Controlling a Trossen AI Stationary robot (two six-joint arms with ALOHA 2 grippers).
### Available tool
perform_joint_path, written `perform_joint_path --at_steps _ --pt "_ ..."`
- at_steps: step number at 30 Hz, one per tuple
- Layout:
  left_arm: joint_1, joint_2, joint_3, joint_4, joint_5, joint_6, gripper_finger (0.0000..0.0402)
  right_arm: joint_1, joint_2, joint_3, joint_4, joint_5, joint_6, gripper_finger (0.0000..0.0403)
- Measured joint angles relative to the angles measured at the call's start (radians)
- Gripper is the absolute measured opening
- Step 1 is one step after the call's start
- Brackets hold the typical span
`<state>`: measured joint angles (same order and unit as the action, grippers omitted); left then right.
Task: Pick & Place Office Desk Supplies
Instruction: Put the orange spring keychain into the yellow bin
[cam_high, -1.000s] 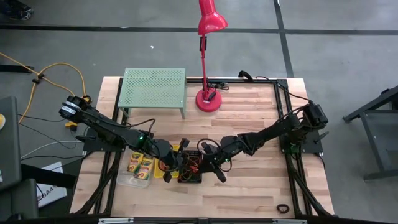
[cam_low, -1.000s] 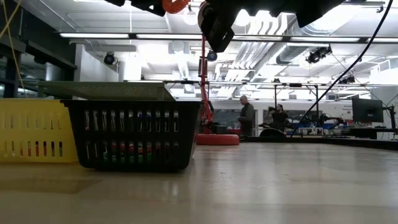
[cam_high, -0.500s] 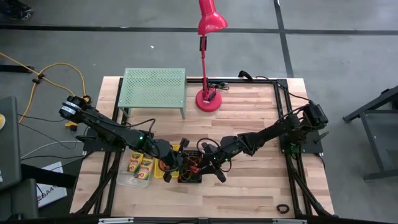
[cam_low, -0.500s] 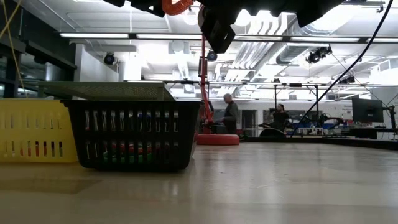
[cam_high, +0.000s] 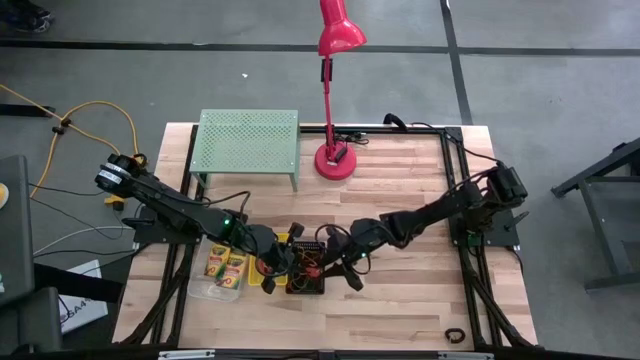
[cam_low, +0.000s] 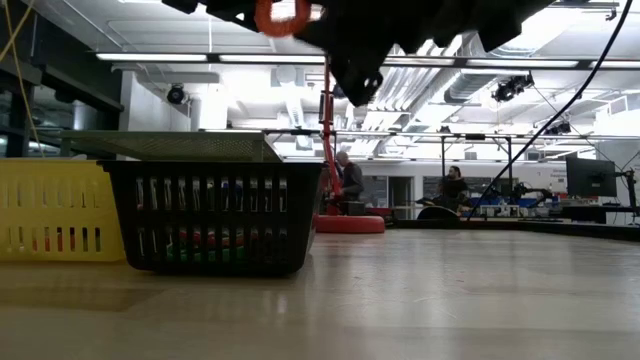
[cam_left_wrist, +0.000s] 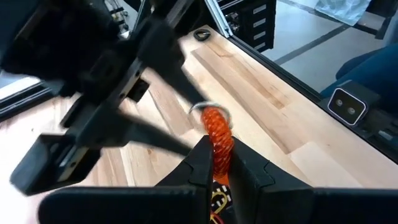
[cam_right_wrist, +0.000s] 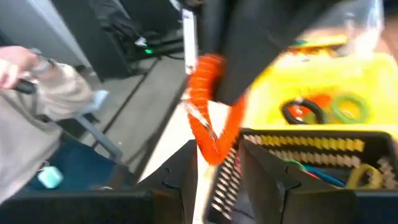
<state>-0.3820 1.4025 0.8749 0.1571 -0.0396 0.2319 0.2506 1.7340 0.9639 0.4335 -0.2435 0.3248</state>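
Above the front middle of the table (cam_high: 400, 210), both arms are meeting over the bins. Under the grippers the black mesh bin (cam_low: 212, 215) is sitting with red and green things inside, the yellow bin (cam_low: 52, 222) touching it on the left arm's side, and past that the clear bin (cam_high: 222, 272) is holding the crayon boxes (cam_high: 227, 266). The left gripper (cam_left_wrist: 216, 160) is pinching an orange coiled loop (cam_left_wrist: 217, 130) between its closed fingertips, holding it up over the mesh bin. The right gripper (cam_right_wrist: 216, 163) is crowding in just beside it; a second ago it was pressed nearly together, and now its fingers are spreading apart on either side of the hanging coil. I judge it is either letting go after a handover or readying to take the loop; either way the loop is not yet in a bin.
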Motion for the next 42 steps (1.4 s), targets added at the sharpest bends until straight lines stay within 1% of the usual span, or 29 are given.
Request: perform_joint_path --at_steps 6,9,12,20,25,33,36,42 --pt "0.0 0.0 0.0 -0.034 0.025 -0.024 0.0026 -0.012 0.0 0.0 -0.099 0.015 0.002 0.0111" --pt "0.0 0.0 0.0 -0.072 0.025 -0.031 0.0026 -0.01 0.0 0.0 -0.111 0.011 0.003 0.0111" --pt "0.0 -0.013 0.0 -0.148 0.025 -0.048 0.0026 -0.008 0.0 0.0 -0.111 0.006 0.002 0.011" --pt "0.0 -0.148 0.0 -0.426 0.015 -0.339 0.0026 -0.008 0.0 0.0 -0.109 0.0 0.03 0.011" --pt "0.0 -0.185 0.0 -0.554 -0.018 -0.423 0.0026 -0.008 0.0 0.0 -0.109 0.0 0.03 0.011" --pt "0.001 -0.124 0.0 -0.678 -0.121 -0.556 0.0026 -0.006 0.0 0.0 -0.109 0.001 0.071 0.011" --pt "0.0 -0.088 0.0 -0.7 -0.124 -0.598 0.0026 0.002 0.0 0.0 -0.108 0.007 0.072 0.011" --pt "0.0 -0.014 0.0 -0.71 -0.123 -0.63 0.0026 0.022 0.0 0.0 -0.108 0.008 0.071 0.011"
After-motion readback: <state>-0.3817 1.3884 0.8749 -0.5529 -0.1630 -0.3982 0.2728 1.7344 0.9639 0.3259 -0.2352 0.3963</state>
